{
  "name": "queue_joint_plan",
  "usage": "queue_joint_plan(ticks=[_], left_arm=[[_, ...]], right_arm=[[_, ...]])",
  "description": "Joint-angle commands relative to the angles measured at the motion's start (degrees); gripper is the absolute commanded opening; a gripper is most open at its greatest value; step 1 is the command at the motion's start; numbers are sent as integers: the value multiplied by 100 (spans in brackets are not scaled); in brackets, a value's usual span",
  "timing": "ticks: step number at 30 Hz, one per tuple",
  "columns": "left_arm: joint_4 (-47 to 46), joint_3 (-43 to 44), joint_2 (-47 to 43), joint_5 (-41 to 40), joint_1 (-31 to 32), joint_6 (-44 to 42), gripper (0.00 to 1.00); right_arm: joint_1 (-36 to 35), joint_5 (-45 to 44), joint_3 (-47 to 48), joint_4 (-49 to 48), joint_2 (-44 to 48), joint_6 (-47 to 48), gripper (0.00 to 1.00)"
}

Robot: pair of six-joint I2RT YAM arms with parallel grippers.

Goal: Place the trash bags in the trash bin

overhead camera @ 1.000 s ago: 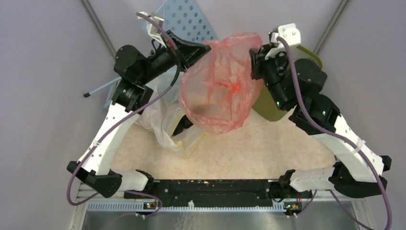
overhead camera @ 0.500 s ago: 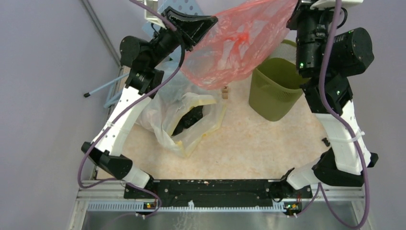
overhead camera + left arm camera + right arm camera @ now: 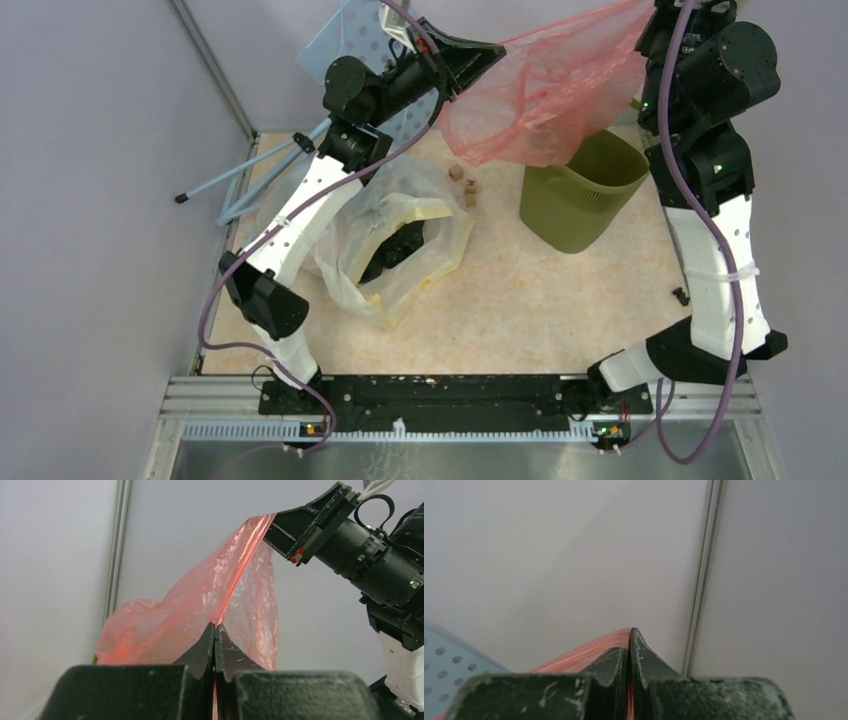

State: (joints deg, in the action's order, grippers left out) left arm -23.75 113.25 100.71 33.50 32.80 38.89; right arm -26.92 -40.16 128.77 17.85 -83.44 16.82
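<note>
The red-pink trash bag hangs stretched between both grippers, high above the table, its lower end over the near-left rim of the olive-green trash bin. My left gripper is shut on the bag's left rim; in the left wrist view the bag runs from my closed gripper up to the right gripper. My right gripper is shut on the bag's right rim at the top edge of the top view; the right wrist view shows the gripper closed on a pink strip of the bag.
A large clear bag with a pale-yellow rim lies on the table left of the bin. Small brown blocks lie between them. A light-blue perforated board and blue rods stand at the back left.
Both arms have lifted the bag and carried it right and back, from over the table's middle to over the bin. The bag is now stretched wider between the grippers.
</note>
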Motion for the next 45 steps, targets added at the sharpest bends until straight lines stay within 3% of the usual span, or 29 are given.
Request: queue_joint_plan(ticks=[1,7,11,21,24,26,29,32,37,45], left_arm=[[183,608,112,-223,69,-296,0],[469,1182,512,-602,516,-835,0],[395,1594,871,-711,639,-805,0],[-269,1518,1525,-1301,705,-705,0],[-332,1618,1750,-1458,708,-699,0],[-360,1654,1845,-1530,705,-691,0],[-421,1665,1951,-1633,702,-674,0],[-512,1687,2040,-1706,693,-643,0],[-736,1705,2307,-1724,699,-489,0],[-761,1753,2740,-1607,698,-342,0]], right_arm=[[540,-95,212,230,131,-416,0],[864,87,-489,389,414,-849,0],[1289,27,-317,931,286,-1106,0],[2115,530,-412,2019,-82,-1840,2],[2182,373,-255,2263,-243,-1834,16],[2207,346,-147,2423,-309,-1821,48],[2238,414,-73,2691,-308,-1943,66],[2304,764,-291,2930,-129,-2315,70],[2339,1422,-1936,2561,556,-3189,75],[2340,664,-3205,2482,1307,-3632,74]])
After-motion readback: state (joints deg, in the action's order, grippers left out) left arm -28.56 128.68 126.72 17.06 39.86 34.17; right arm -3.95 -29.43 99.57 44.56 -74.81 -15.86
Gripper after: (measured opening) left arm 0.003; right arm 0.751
